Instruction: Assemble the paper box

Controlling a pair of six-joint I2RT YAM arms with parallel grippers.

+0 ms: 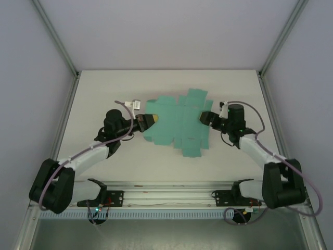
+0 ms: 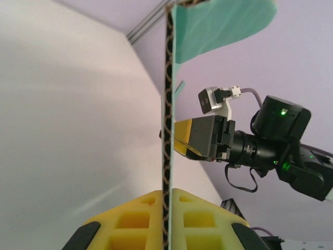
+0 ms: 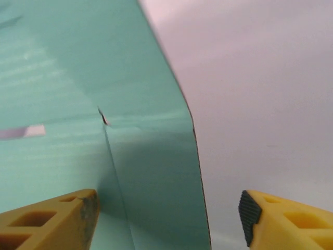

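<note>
The paper box (image 1: pixel 177 124) is held above the white bench (image 1: pixel 114 88) as an unfolded teal sheet, flaps spread. My left pincer (image 1: pixel 149 120) meets its left edge. My right pincer (image 1: pixel 204 117) meets its right edge.

"Where was there room to pass?"

"The surface (image 1: pixel 156 166) lay bare in front of the paper box (image 1: pixel 177 125) and behind it."

"What stood in the way?"

"The left end effector (image 1: pixel 149 119) pinched its left edge. The right end effector (image 1: pixel 204 117) stood open at its right edge."

Paper box (image 3: pixel 62 78) cropped at top and left edges
</note>
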